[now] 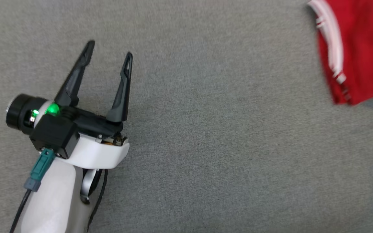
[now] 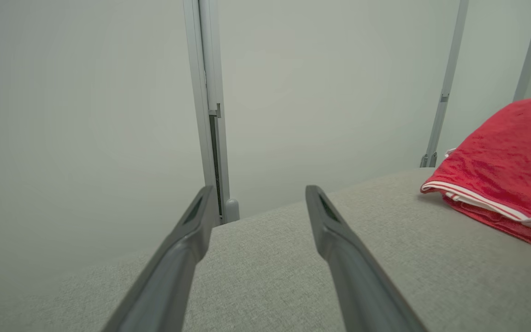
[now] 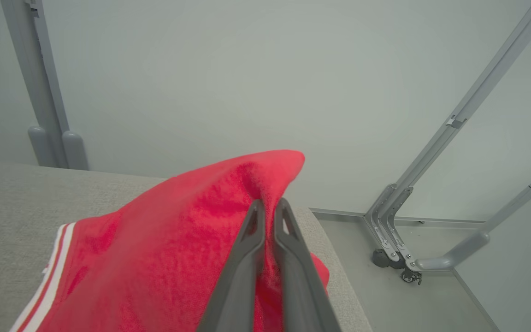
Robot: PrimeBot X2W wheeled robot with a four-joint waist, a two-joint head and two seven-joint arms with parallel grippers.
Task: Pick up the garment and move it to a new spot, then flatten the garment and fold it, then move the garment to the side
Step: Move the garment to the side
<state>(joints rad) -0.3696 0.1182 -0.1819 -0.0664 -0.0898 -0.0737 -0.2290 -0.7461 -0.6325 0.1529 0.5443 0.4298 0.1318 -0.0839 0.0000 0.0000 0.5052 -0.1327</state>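
Right fingers (image 3: 242, 267) clamping garment (image 3: 178, 226) in wrist view, left fingers (image 1: 121, 94) spread

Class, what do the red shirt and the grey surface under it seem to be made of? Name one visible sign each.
Red shirt: probably soft knit cloth, matte; it drapes and folds.
Grey surface: apparently woven fabric, matte; a fine weave grain shows.

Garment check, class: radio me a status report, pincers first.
Left pincer open, empty, above grey surface. Right pincer shut on garment, cloth peaked at the grip. No obstruction seen.
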